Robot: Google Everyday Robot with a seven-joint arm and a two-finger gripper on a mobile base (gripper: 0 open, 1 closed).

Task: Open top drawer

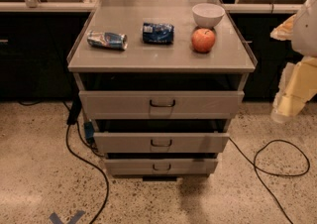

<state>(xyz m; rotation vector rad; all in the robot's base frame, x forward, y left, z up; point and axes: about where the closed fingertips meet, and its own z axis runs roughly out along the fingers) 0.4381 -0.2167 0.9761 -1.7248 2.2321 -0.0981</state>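
Note:
The top drawer point(161, 104) is the widest grey drawer front of three in the grey cabinet, directly under the cabinet's top. Its small dark loop handle point(162, 103) sits at the centre of the front. A dark gap runs above the front, and no tray inside shows. My gripper point(281, 114) hangs at the right edge of the view on a pale yellowish arm. It is to the right of the cabinet well above the top drawer's height, well apart from the handle and touching nothing.
The cabinet top point(148, 57) holds a crushed can point(107, 39), a blue packet point(158, 33), a red apple point(203, 40) and a white bowl point(208, 15). Two narrower drawers point(161, 142) sit below. Black cables point(277, 161) lie on the speckled floor on both sides.

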